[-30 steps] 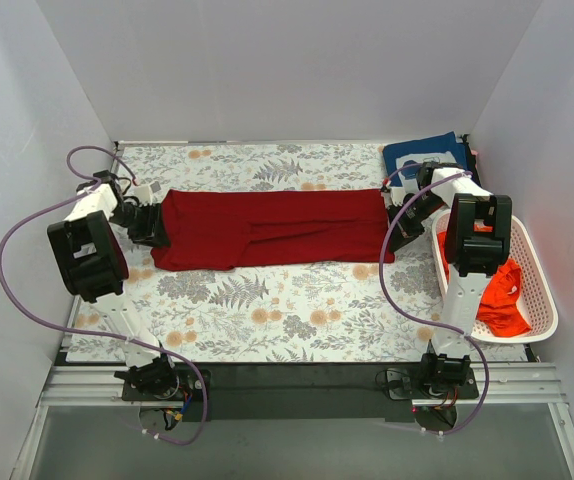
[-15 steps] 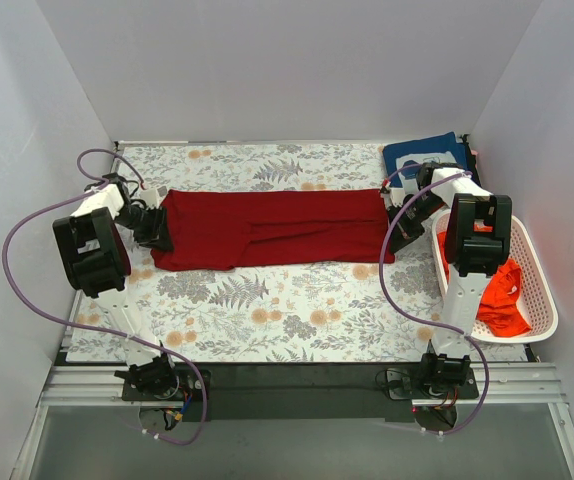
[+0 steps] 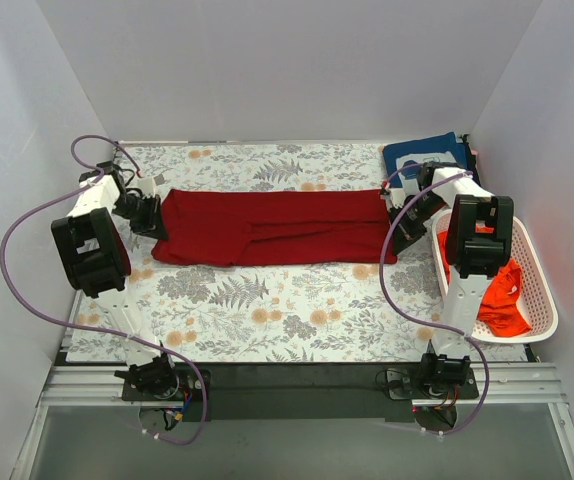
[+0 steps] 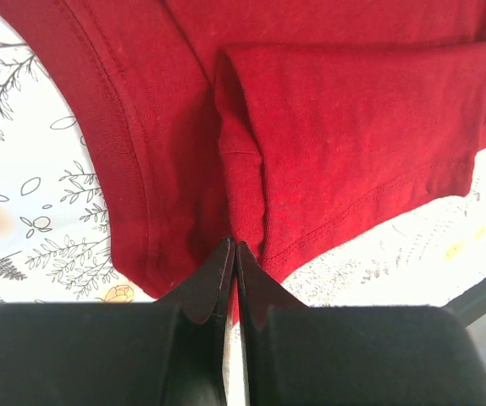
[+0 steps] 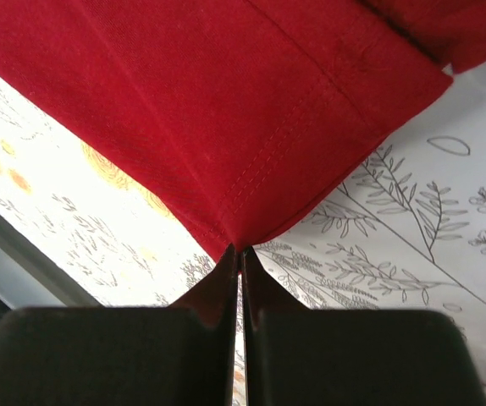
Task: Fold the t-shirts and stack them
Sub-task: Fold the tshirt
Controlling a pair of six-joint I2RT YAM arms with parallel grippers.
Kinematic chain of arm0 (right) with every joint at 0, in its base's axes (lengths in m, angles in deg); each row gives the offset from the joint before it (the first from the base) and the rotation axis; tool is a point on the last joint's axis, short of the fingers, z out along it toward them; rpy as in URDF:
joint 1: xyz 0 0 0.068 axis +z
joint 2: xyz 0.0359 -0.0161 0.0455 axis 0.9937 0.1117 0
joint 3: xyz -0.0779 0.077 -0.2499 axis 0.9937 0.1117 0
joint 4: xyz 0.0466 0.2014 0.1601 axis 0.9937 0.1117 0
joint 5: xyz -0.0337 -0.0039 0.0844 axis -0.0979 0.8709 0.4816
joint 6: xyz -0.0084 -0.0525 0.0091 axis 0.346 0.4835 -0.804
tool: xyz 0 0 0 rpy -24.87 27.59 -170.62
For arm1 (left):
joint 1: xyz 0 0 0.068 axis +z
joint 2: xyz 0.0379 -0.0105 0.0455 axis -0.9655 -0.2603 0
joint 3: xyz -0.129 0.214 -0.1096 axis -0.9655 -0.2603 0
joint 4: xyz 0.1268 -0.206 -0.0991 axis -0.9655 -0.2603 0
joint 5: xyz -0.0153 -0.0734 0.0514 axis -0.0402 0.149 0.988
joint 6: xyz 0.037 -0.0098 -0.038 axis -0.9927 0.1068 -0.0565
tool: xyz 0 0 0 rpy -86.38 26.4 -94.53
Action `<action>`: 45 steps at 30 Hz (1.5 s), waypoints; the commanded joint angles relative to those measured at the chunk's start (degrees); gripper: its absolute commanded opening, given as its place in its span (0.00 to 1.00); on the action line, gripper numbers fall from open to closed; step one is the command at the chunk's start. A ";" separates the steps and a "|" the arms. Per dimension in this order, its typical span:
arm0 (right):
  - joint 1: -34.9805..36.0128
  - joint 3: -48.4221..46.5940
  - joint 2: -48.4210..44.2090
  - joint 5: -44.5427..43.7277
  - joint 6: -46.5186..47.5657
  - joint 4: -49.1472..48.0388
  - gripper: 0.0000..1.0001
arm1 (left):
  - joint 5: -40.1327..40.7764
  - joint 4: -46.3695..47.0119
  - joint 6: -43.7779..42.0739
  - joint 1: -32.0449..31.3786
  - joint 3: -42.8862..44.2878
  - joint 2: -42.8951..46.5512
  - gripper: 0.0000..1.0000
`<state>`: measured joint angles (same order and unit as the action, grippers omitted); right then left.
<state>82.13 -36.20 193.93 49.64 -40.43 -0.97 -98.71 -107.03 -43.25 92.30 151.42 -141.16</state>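
Both hands (image 4: pixel 234 247) (image 5: pixel 241 250) pinch opposite ends of red tee (image 3: pixel 272 228).

Bright, even, diffuse light; soft shadows on desk (image 3: pixel 267 300). Top view sharp. Wrist views: red t-shirt (image 4: pixel 336 127) crisp, left claw (image 4: pixel 233 258) and right claw (image 5: pixel 241 260) dark, soft-edged.

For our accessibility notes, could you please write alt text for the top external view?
A dark red t-shirt, folded into a long band, lies across the floral table cloth, the left gripper shut on its left end and the right gripper on its right. A folded navy t-shirt lies far right; an orange-red t-shirt sits in the white basket.
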 commanded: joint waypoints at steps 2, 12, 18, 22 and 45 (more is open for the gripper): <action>-0.39 2.05 -5.51 -3.34 3.92 2.75 0.01 | -0.86 -3.17 -1.83 -0.07 2.82 1.76 0.00; -0.39 8.38 -7.01 -3.61 6.56 2.40 0.01 | 1.96 -4.23 -3.51 0.37 3.34 0.71 0.00; -0.30 9.52 -6.48 -5.09 6.56 2.05 0.01 | 1.61 -3.70 -2.89 0.45 3.52 -0.43 0.00; -0.31 9.52 -7.54 -6.16 6.74 1.70 0.01 | 2.13 -3.00 -3.42 0.37 2.29 0.01 0.00; 0.31 -2.78 -9.12 1.13 6.04 7.14 0.40 | -5.68 -3.08 0.89 0.10 1.94 6.42 0.43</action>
<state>82.11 -35.83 187.07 47.23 -35.10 4.45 -101.11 -109.83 -43.12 92.36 154.24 -141.43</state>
